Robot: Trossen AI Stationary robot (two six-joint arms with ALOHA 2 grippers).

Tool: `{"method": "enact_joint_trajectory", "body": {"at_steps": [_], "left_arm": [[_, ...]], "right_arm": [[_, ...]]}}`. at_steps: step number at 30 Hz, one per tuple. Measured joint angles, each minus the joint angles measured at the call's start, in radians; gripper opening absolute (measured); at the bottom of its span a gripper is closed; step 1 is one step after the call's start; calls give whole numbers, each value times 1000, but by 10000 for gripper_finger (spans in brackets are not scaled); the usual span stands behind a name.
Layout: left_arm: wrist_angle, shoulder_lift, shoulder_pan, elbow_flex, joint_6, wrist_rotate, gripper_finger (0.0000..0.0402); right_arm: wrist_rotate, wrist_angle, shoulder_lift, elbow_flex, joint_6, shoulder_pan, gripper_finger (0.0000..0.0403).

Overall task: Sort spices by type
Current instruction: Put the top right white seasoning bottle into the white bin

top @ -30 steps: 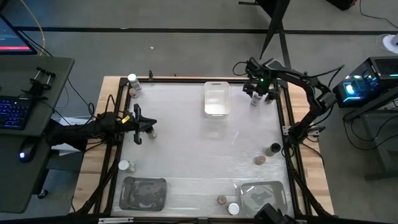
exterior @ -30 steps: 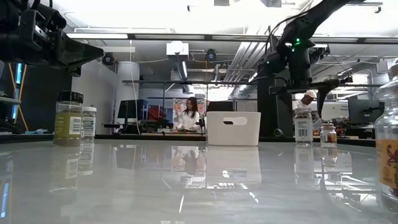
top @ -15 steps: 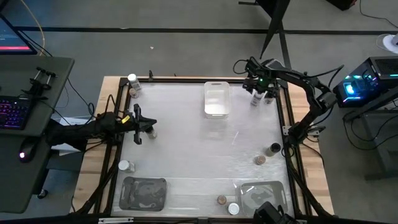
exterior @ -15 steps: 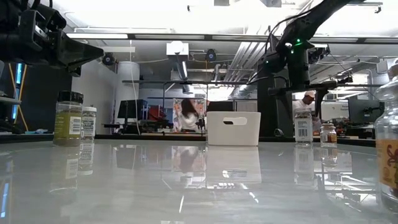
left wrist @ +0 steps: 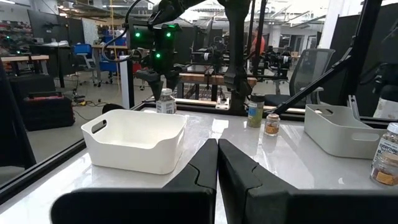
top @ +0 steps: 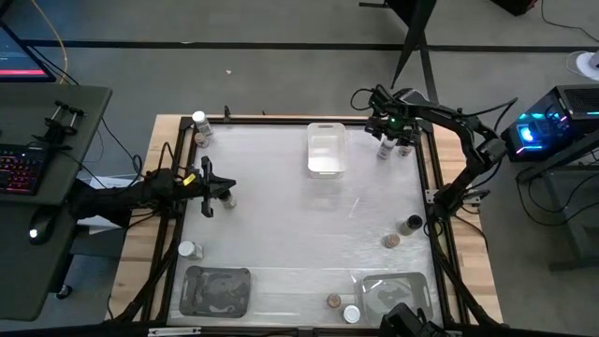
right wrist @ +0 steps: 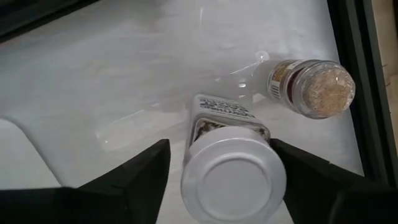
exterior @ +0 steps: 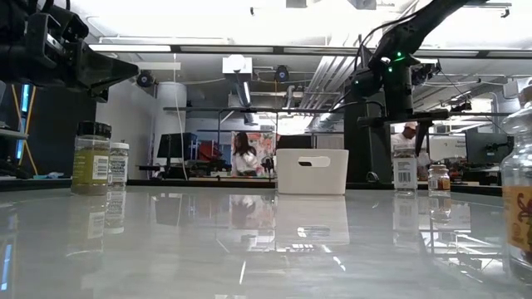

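While I scan the table from the left, my left gripper hangs at that edge, jaws clenched on nothing, beside a small jar. A white tray sits at the far middle. At the far right corner, my right gripper hovers with jaws released around a white-topped jar, which stands just beside a brown-topped jar.

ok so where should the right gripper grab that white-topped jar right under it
By the round white lid, coming straight down from above. The white-topped jar stands upright with the right gripper open, a finger on each side of the lid. A brown-topped jar stands close beside it, so a side approach looks crowded.
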Motion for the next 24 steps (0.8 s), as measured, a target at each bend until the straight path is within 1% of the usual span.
{"method": "enact_joint_trajectory", "body": {"at_steps": [6, 9, 16, 19, 22, 24], "left_arm": [[0, 0, 0, 0, 0, 0, 1], [0, 0, 0, 0, 0, 0, 1], [0, 0, 0, 0, 0, 0, 1], [0, 0, 0, 0, 0, 0, 1], [0, 0, 0, 0, 0, 0, 1], [0, 0, 0, 0, 0, 0, 1]], "right_arm": [[0, 0, 0, 0, -12, 8, 224], [-3, 6, 0, 0, -70, 15, 203], [11, 2, -1, 4, -263, 27, 201], [17, -38, -18, 46, -364, 27, 201], [49, -63, -57, 130, -456, 27, 201], [38, -62, -85, 202, -512, 28, 201]]}}
